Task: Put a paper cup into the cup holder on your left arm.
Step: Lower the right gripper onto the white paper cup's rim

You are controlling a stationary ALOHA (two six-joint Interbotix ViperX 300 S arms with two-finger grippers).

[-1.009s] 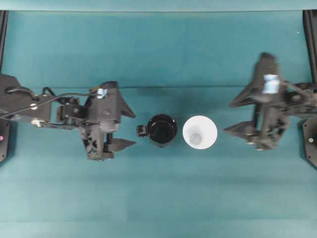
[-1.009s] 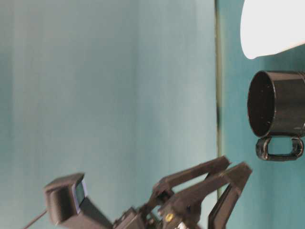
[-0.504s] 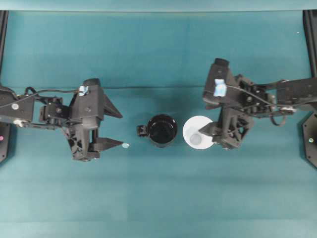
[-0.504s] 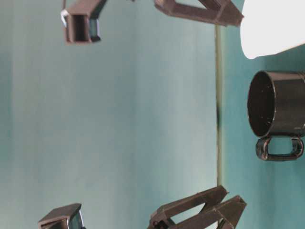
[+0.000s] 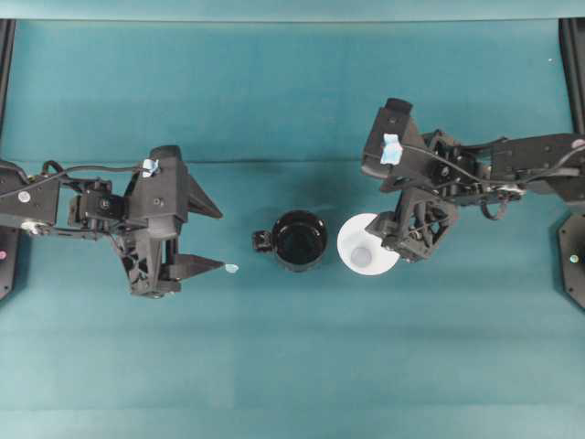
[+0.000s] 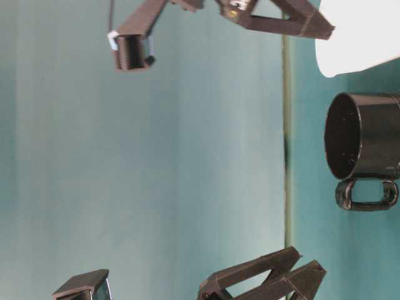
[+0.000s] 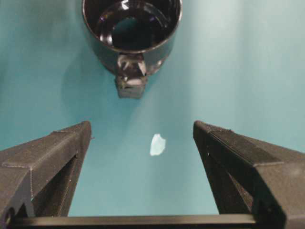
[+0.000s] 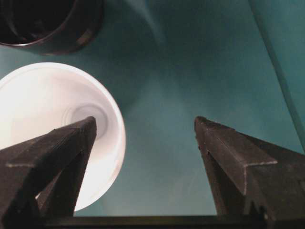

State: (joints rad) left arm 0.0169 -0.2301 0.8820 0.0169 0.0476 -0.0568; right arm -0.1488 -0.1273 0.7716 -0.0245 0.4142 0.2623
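Teal cloth covers the table (image 5: 292, 366). Far left, the left gripper (image 5: 212, 240) hangs spread wide and empty, with a pale scrap (image 5: 231, 269) off its tip. At centre stands the cup holder (image 5: 299, 240), handle leftward; just right of it — apart, not touching — sits the paper cup (image 5: 364, 247), upright. The right gripper (image 5: 399, 234) straddles the cup's right rim, fingers parted, nothing grasped. Risk: a closing pinch on one thin wall may crush or tip the cup. No legible writing; blue tags are blank.

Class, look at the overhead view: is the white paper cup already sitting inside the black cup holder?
No, the paper cup stands beside the cup holder.
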